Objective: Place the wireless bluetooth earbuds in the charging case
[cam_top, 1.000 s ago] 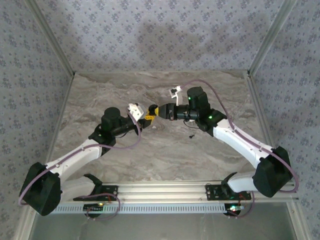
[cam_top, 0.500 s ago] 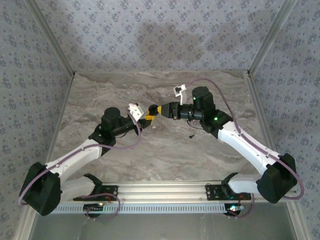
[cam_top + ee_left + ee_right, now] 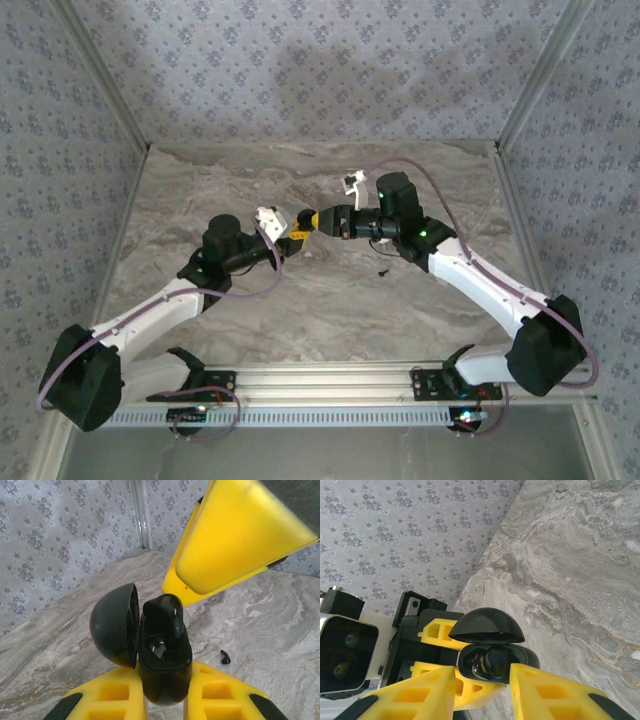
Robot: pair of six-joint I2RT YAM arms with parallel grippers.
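My left gripper point(image 3: 165, 695) is shut on the black charging case point(image 3: 165, 667), holding it up with its lid point(image 3: 114, 625) swung open. A black earbud point(image 3: 168, 616) stands in one well of the case, its top sticking out. My right gripper point(image 3: 482, 677) faces the case's open mouth with its yellow fingers point(image 3: 427, 690) apart on either side of that earbud point(image 3: 492, 662), and I see no contact with it. In the top view both grippers point(image 3: 297, 236) point(image 3: 314, 221) meet tip to tip above the table's middle. Another black earbud point(image 3: 225, 656) lies on the marble.
The loose earbud point(image 3: 383, 271) lies on the marble table point(image 3: 250, 300) just in front of the right forearm. Patterned walls point(image 3: 320, 70) close in the back and sides. An aluminium rail point(image 3: 330, 380) runs along the near edge.
The right gripper drew back a little to the right, then came in again to the case. The left arm and the case have not moved.
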